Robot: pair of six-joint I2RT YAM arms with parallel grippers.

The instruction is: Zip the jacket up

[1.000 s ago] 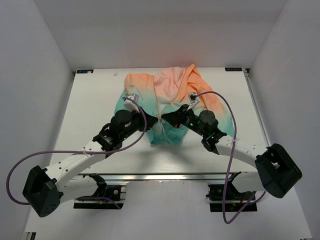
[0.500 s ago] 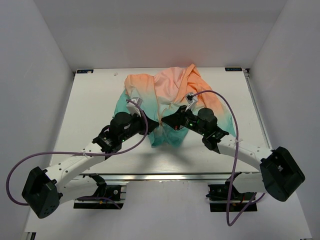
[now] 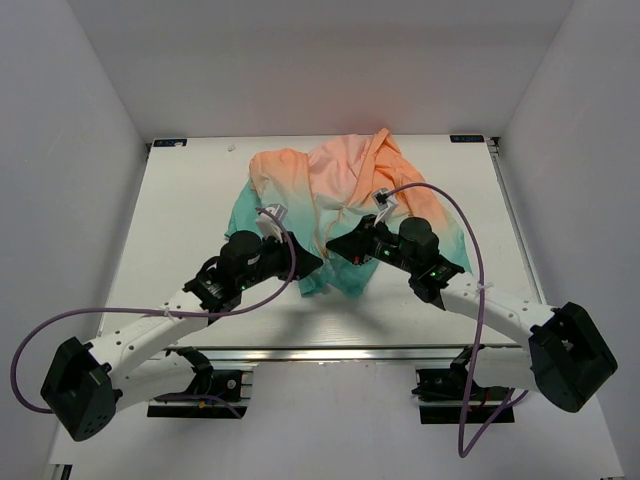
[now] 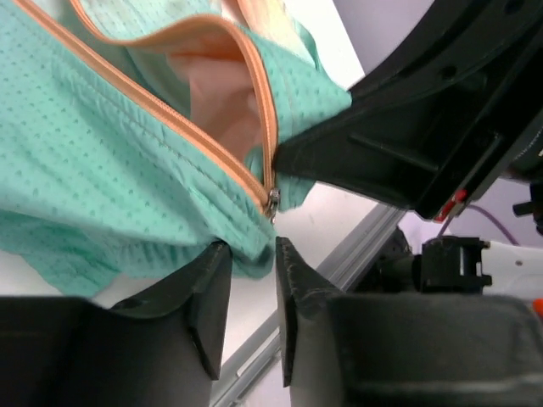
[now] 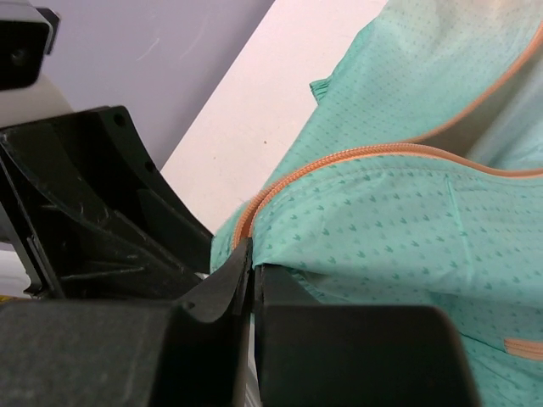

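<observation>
The jacket (image 3: 330, 180) lies bunched on the white table, peach at the far side and teal at the near hem. My left gripper (image 3: 305, 262) sits at the middle of the near hem. In the left wrist view its jaws (image 4: 251, 246) stand open with nothing between them, just below the teal hem (image 4: 102, 170) and the zipper slider (image 4: 272, 202) at the bottom of the orange zipper (image 4: 170, 114). My right gripper (image 3: 335, 248) is shut on the teal hem edge beside the zipper (image 5: 339, 157); the fabric is pinched between its jaws (image 5: 252, 254).
The white table (image 3: 180, 220) ends in an aluminium rail (image 3: 330, 352) along its near edge. Purple cables loop from both arms (image 3: 440, 210). White walls enclose the table at the left, right and back.
My left gripper has opened, let go of the hem and drawn back slightly toward the near edge. The right gripper keeps its hold, and the hem has shifted a little toward the near edge.
</observation>
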